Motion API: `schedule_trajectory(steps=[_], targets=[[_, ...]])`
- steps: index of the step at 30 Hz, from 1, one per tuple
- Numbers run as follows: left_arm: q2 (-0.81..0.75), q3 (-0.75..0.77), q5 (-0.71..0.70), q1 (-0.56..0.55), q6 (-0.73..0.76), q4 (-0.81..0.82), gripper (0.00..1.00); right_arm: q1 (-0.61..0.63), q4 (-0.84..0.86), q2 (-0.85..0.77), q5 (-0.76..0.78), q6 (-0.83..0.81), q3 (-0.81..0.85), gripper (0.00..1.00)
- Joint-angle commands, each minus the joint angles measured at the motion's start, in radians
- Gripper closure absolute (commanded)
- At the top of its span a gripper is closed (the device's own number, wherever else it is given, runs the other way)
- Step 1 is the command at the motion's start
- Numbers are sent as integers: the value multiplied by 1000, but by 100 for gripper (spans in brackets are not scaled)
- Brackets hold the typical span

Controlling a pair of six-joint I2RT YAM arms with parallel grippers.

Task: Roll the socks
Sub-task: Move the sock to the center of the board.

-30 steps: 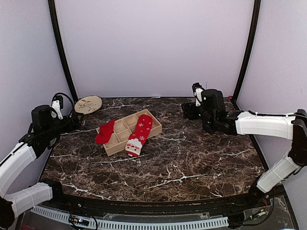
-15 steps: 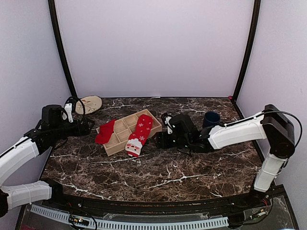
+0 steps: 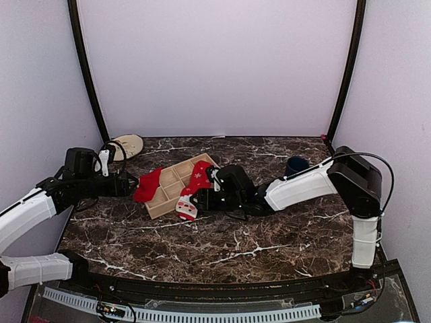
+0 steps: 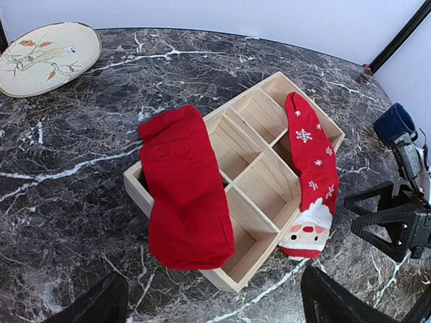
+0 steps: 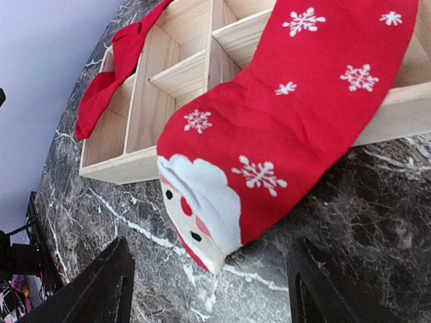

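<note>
Plate (image 4: 47, 57): far left at the back, well apart from the socks; you can ignore it.
Left gripper (image 3: 128, 183): released, fingers spread wide with nothing between them. It sits just left of the tray, facing the plain sock.
Plain sock (image 4: 185, 195): draped over the tray's left end. Its long axis runs far to near, and the near end hangs over the left end wall.
Tray (image 4: 266, 195): a wooden divider box lying skew on the table (image 3: 269, 235), with both socks across it.
Santa sock (image 4: 311, 158): cuff in the tray's far right compartments, body over the rim, Santa-face toe down on the table at the middle of the front wall.
Right gripper (image 4: 353, 217): released, holding nothing. It is low over the table, just right of the Santa toe, and its wrist view shows a finger either side of that toe.
Cup (image 4: 394, 121): behind the right arm, apart from the work.
What the move turns on: your right arm is the nearer one to the Santa sock. The toe lies to its left, and the sock's length runs away from that toe toward the far side. The rolling probably starts at the toe, and the sock likely has to come off the tray first.
</note>
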Motion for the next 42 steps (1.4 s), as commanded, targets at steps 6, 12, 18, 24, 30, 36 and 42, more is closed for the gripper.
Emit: schedule_trajectory(steps=[6, 12, 18, 24, 30, 36, 42], targets=[[3, 39, 19, -34, -19, -42, 9, -1, 49, 77, -49, 61, 77, 27], [11, 49, 21, -54, -23, -42, 10, -12, 104, 115, -91, 114, 70, 30], [29, 45, 16, -80, -19, -37, 11, -23, 150, 154, -129, 157, 81, 37], [42, 42, 5, -109, -14, -34, 11, -33, 207, 183, -163, 209, 75, 43], [50, 36, 1, -127, -6, -30, 11, -42, 280, 201, -222, 245, 67, 83], [52, 29, 0, -139, -7, -29, 12, -43, 374, 176, -258, 315, 20, 95], [52, 23, 5, -180, -17, -34, 12, -15, 348, 76, -201, 346, -65, 96]])
